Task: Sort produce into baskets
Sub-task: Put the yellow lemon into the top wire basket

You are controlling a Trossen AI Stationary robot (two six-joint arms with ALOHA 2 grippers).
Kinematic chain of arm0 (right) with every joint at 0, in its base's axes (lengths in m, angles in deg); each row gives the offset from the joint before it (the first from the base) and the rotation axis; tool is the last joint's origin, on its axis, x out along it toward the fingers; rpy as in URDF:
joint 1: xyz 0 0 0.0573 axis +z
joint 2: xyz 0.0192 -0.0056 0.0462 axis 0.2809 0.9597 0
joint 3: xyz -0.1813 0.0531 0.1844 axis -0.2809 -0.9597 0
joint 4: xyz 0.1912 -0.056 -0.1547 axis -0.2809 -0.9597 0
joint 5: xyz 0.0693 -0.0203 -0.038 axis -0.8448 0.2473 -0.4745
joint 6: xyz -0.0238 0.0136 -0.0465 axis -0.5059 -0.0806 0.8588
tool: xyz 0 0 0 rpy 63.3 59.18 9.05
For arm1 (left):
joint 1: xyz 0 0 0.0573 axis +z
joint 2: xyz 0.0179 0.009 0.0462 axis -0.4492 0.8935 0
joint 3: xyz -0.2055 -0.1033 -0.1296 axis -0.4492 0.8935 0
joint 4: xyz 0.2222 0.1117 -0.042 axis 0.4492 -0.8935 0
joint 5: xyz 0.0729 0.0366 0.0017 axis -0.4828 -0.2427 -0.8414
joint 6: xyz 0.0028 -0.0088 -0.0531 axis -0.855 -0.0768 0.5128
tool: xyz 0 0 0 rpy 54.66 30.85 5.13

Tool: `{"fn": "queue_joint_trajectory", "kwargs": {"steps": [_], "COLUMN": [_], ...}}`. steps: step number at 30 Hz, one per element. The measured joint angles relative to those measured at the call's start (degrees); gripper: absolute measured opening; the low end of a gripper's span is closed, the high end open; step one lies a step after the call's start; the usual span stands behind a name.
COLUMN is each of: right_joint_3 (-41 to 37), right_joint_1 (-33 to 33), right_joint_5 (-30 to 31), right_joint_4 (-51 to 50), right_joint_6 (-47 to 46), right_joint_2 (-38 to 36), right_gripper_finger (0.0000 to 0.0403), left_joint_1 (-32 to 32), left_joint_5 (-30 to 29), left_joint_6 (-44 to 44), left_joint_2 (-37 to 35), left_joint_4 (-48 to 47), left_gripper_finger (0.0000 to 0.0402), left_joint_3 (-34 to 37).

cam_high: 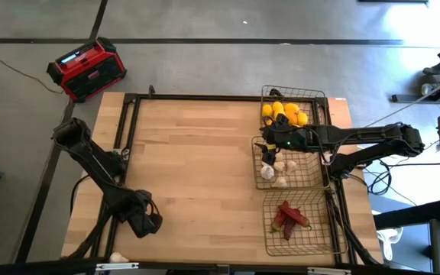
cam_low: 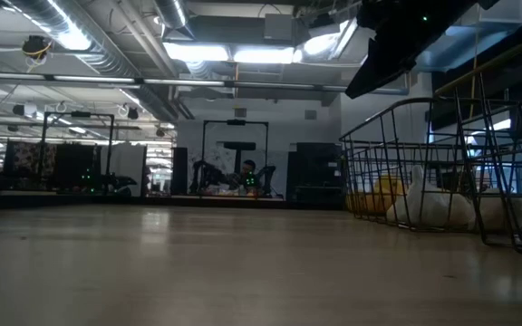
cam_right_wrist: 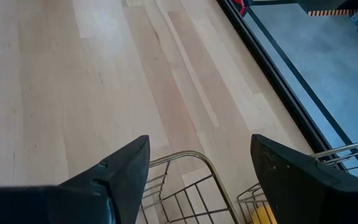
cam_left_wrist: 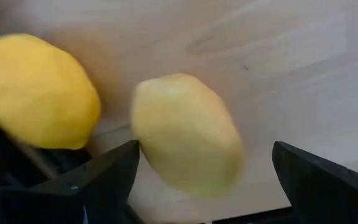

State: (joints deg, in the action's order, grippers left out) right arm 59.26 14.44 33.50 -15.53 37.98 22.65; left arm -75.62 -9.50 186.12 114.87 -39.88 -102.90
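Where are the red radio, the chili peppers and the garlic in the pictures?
red radio [cam_high: 86, 69], high view, middle of its top.
chili peppers [cam_high: 289, 216], high view, middle of the pile.
garlic [cam_high: 275, 171], high view, one bulb.

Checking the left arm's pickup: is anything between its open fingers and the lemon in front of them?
Nothing visible. In the left wrist view the left gripper is open with one lemon right between its fingers on bare table. A second lemon lies beside it, outside the fingers, not blocking.
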Motion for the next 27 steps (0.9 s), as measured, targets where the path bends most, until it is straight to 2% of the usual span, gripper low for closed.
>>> {"fn": "queue_joint_trajectory", "kwargs": {"steps": [7, 14, 20, 27], "right_joint_3": [0.0, 0.0, 0.0, 0.0], "right_joint_1": [0.0, -0.01, -0.02, 0.0], "right_joint_5": [-0.02, -0.02, -0.02, -0.82], "right_joint_4": [-0.04, -0.03, -0.02, -0.07], "right_joint_6": [0.0, 0.0, 0.02, 0.01], "right_joint_2": [0.0, 0.0, 0.0, 0.0], "right_gripper_finger": [0.0273, 0.0273, 0.0273, 0.0273], "left_joint_1": [-0.11, -0.1, -0.13, 2.35], "left_joint_5": [0.95, 0.95, -5.42, -6.91], "left_joint_6": [1.14, -3.37, -14.47, -29.52], "left_joint_2": [0.0, 0.0, -0.13, -0.13], "left_joint_4": [4.06, 4.11, 4.85, 4.77], "left_gripper_finger": [0.0352, 0.0292, 0.0238, 0.0235], "left_joint_3": [3.62, 4.24, 4.16, 4.13]}}
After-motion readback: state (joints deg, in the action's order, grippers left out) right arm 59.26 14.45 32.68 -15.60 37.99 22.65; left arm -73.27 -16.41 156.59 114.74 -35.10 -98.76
